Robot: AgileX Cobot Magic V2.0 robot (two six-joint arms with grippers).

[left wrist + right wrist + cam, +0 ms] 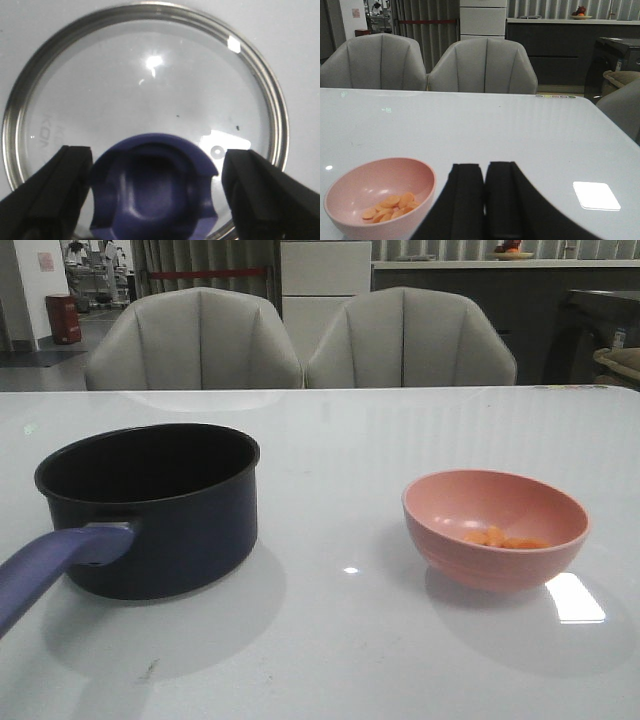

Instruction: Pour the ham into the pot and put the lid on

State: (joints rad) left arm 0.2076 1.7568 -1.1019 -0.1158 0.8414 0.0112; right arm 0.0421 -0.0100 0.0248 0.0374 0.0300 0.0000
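The dark pot point(175, 540) with a blue-purple handle point(50, 565) stands at the left of the white table, empty inside. The pink bowl point(495, 570) at the right holds the orange ham chunks point(500, 538). In the left wrist view the glass lid point(150, 75) lies flat on the table. My left gripper point(157, 165) is open, one finger on each side of the lid's blue-purple knob point(152, 195). My right gripper point(485, 172) is shut and empty, just beside the bowl point(417, 180) and its ham point(390, 204). Neither gripper nor the lid shows in the front view.
Two grey chairs point(300, 340) stand behind the table's far edge. A dark counter and cabinets point(470, 300) are further back. Another chair's edge point(620, 107) is past the table's right side.
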